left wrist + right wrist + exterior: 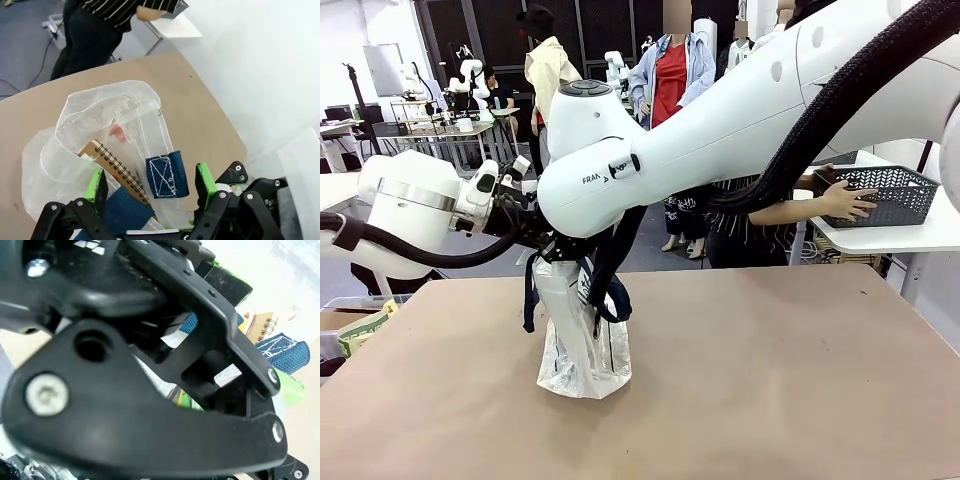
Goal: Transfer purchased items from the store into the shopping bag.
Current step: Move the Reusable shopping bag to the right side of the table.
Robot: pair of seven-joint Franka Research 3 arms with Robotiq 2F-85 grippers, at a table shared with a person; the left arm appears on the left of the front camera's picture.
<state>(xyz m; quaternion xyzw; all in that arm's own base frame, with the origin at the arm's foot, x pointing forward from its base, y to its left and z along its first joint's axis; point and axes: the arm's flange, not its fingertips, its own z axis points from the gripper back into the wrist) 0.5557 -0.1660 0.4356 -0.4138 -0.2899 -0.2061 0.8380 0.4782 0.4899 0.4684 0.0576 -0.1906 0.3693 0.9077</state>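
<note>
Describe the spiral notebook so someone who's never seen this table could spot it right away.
On the brown table stands a translucent white plastic shopping bag with navy strap handles. Looking down into its open mouth, the brown-covered spiral-bound notebook leans tilted inside, beside a small reddish item. Its black wire coil along one edge sets it apart.

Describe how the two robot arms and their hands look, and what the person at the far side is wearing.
Both arms are glossy white with rounded joints. The right arm carries dark lettering, a grey joint cap and a black braided cable sleeve. The left arm has a silver band and a smooth black cable. The left hand is black, bolted, with bright green pads. The person wears a black top with thin white stripes.
</note>
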